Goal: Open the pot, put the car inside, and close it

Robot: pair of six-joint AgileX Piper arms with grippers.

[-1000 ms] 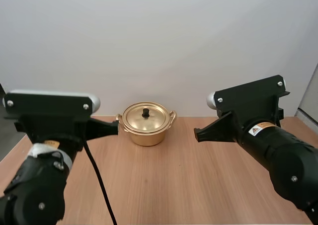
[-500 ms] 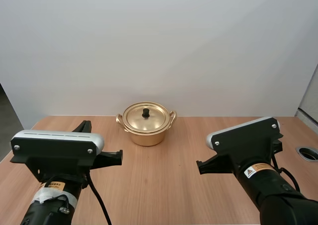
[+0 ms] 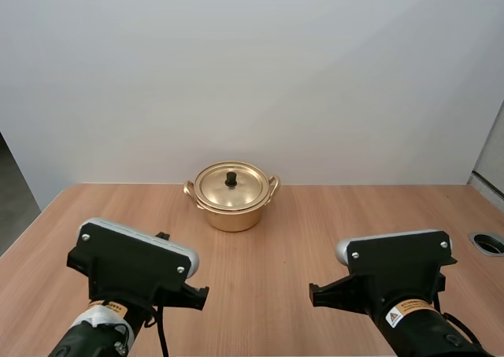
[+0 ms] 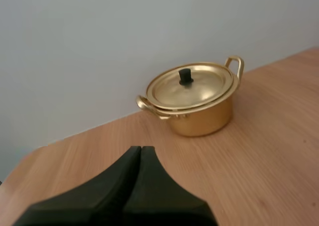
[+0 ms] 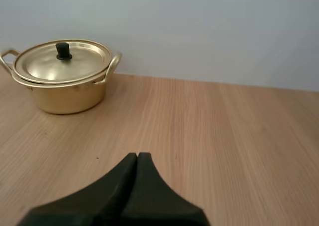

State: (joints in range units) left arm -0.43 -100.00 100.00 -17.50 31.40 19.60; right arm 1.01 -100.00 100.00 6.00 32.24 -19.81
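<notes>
Claws of both arms, the left gripper (image 4: 141, 148) and the right gripper (image 5: 137, 155), hang closed tight on nothing, each 1 dark wedge, above the near edge of the table (image 3: 315, 231) and well apart from the pot (image 3: 231, 213). Gold pot, lid (image 3: 220, 190) on, stands at the middle of the table's far edge. Its thin polished metal is probably light, stiff and slippery, so the lid is best pinched by its small black knob (image 3: 231, 179) rather than by the 2 side handles (image 3: 274, 185).

Pot (image 3: 231, 217), lid (image 3: 216, 188): shiny gold metal; table (image 3: 315, 239): matt wood w/ grain.
</notes>
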